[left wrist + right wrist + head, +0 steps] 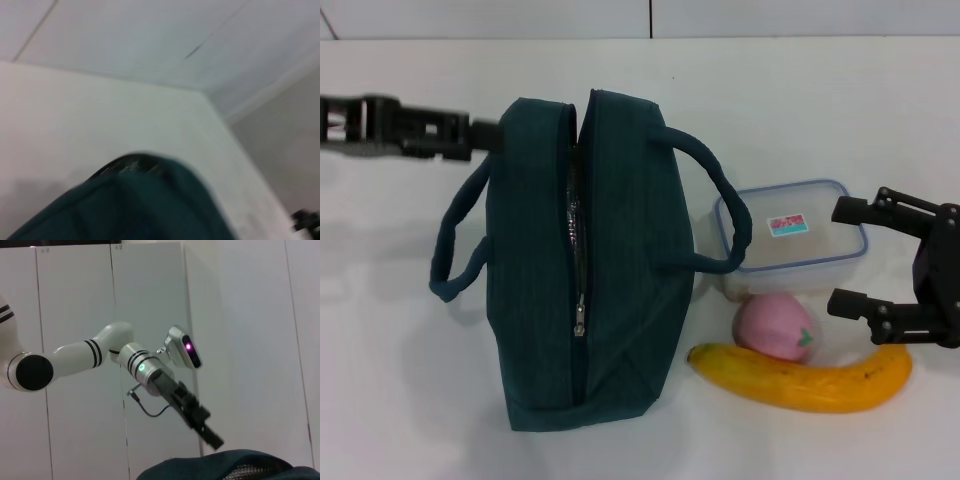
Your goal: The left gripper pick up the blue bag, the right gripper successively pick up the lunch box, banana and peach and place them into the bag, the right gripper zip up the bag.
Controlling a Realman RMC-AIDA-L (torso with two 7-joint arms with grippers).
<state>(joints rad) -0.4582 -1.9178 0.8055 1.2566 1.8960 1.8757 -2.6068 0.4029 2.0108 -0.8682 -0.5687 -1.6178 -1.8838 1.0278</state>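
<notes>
Dark teal blue bag (620,260) unzipped, left tool (485,135) state unclear, right tool (850,255) spread.

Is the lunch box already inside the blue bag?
No, the lunch box sits on the table beside the blue bag.

dark teal blue bag (620,250), yellow-orange banana (805,378), pink peach (776,327).

Left gripper (485,135) outstretched, fingers perhaps closed; right gripper (850,255) open.
</notes>
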